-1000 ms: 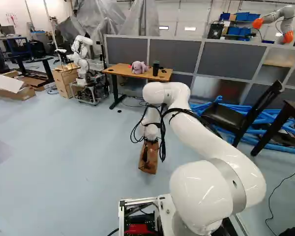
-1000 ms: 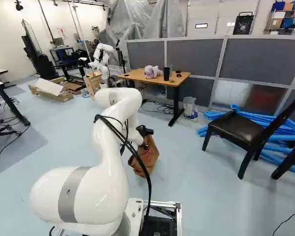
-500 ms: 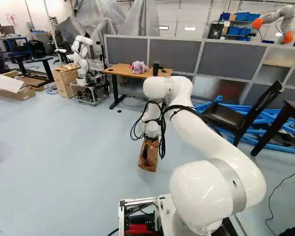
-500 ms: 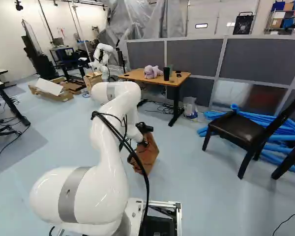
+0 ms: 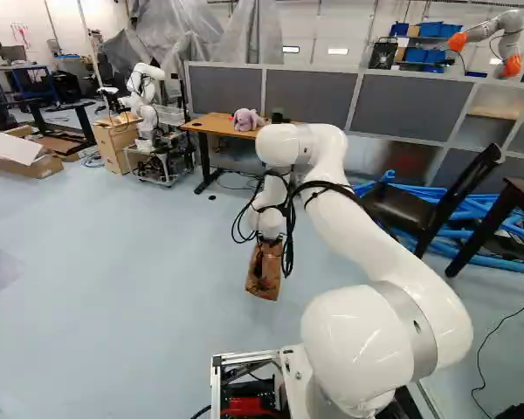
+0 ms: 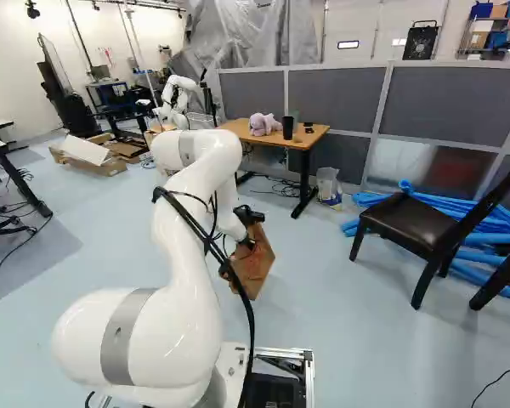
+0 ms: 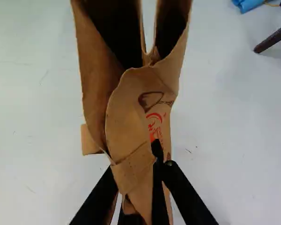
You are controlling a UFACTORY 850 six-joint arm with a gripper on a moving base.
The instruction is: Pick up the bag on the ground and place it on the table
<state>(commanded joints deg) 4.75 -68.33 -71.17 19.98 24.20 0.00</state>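
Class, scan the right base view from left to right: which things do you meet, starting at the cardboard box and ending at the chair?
Cardboard box → another robot → brown paper bag → black cup → black chair

I see pale blue floor (image 6: pixel 348 340) under my tool (image 6: pixel 249 242), grey partitions (image 6: pixel 336 98) ahead of it, and a dark chair (image 6: pixel 408 225) near blue tubes (image 6: pixel 493 236) to its right.

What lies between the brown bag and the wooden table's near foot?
A stretch of pale floor lies between the brown bag and the near foot, seen in the right base view.
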